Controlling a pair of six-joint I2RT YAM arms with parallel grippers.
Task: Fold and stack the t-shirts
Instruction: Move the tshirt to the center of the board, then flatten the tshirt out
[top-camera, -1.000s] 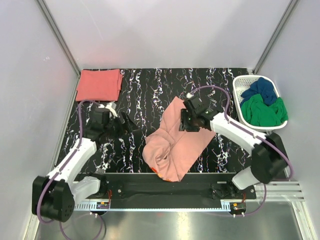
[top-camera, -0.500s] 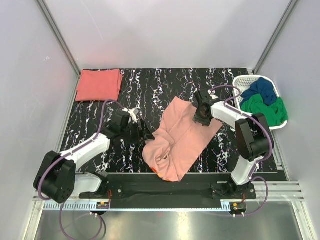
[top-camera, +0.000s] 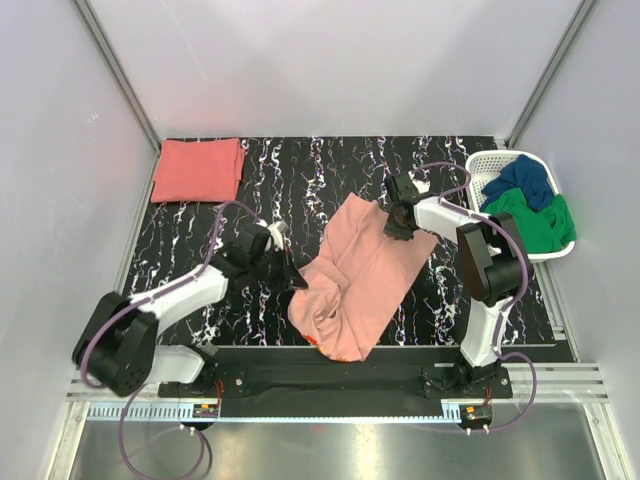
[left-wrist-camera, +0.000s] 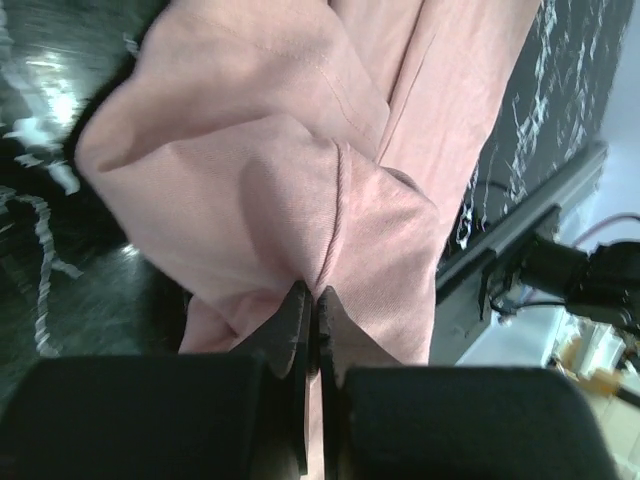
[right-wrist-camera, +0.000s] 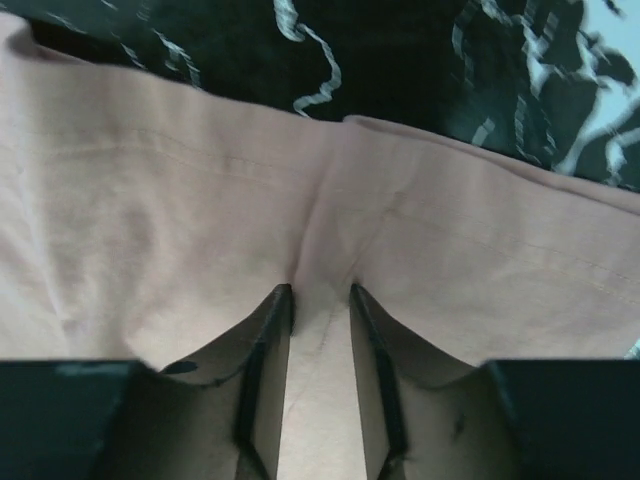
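– In the middle of the worktop (top-camera: 300, 175) lies the pink shirt (top-camera: 365, 275), rumpled and slanted, its near corner right at the front edge.
– Who has hold of it?
– Only the left arm so far. The left pincer (left-wrist-camera: 312, 296) is clamped on a bunched fold at the shirt's left side. The right pincer (right-wrist-camera: 318, 295) is still open, closing over a ridge of cloth just inside the far hem.
– So which step is this?
– I'd judge it the spreading out before the first fold, as nothing lies square yet. Next the two should lift and draw apart together, so the cloth goes taut without slipping.
– Is there room?
– Open worktop to the left and behind. The red shirt (top-camera: 198, 168) sits folded in the far left corner, well apart. The basket (top-camera: 495, 154) stands near the right arm, and the front edge is the tight side.
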